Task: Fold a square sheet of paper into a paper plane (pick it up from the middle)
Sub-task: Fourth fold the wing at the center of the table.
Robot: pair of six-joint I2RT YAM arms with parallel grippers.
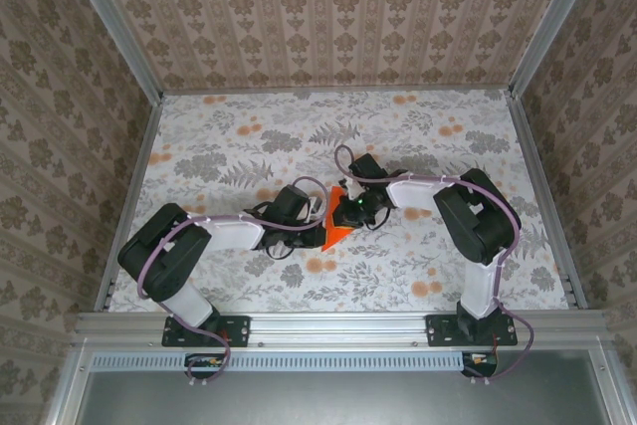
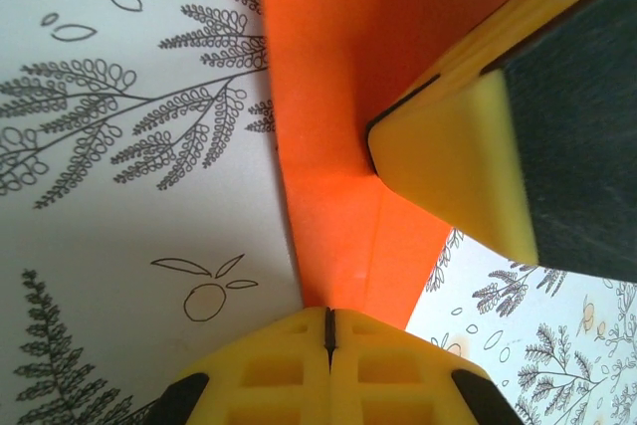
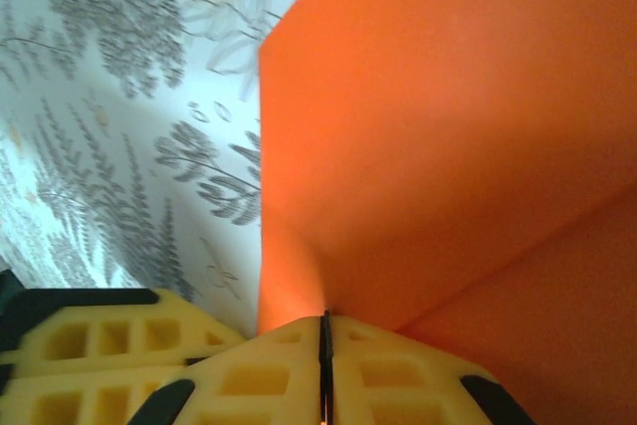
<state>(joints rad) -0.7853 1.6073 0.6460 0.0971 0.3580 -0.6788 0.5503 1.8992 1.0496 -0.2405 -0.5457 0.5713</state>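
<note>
Well clear of every table [image 1: 448, 146] edge, left gripper [image 2: 328, 320] and right gripper [image 3: 323, 323] each pinch tight the one creased sheet of paper [image 1: 336, 233].

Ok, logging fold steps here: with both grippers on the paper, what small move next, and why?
Probably draw the right gripper along the crease to sharpen it: both it and the left gripper are shut on the paper, whose fold looks soft.

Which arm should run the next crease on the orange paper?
Right, likely: right fingers pinch the orange paper at its wide folded body; left fingers hold the narrow end, better as anchor.
</note>
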